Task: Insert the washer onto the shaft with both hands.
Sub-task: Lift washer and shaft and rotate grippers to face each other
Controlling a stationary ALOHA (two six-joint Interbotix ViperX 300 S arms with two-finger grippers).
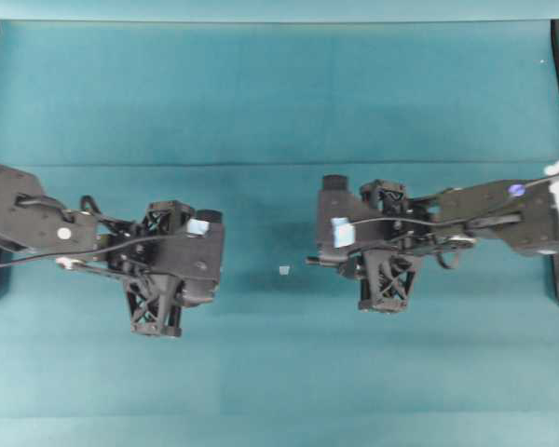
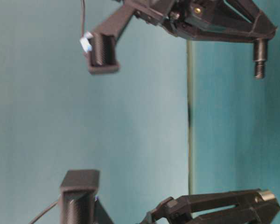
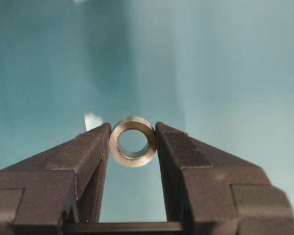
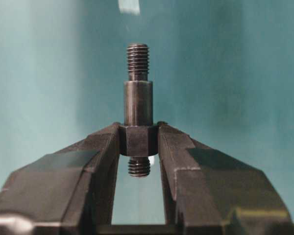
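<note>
In the left wrist view, the washer [image 3: 133,141] is clamped between the tips of the left gripper [image 3: 133,144], its hole facing the camera; a pale scrap [image 3: 92,120] lies on the teal table [image 3: 235,73] beyond, at about 11 o'clock from the washer. In the right wrist view, the shaft [image 4: 138,104] is clamped at its hexagonal section by the right gripper [image 4: 138,142], the threaded tip pointing to 12 o'clock. From overhead, the left gripper [image 1: 208,247] and the right gripper [image 1: 328,256] are seen well apart, the shaft [image 1: 313,261] pointing to 9 o'clock and the scrap [image 1: 284,270] lying between them.
</note>
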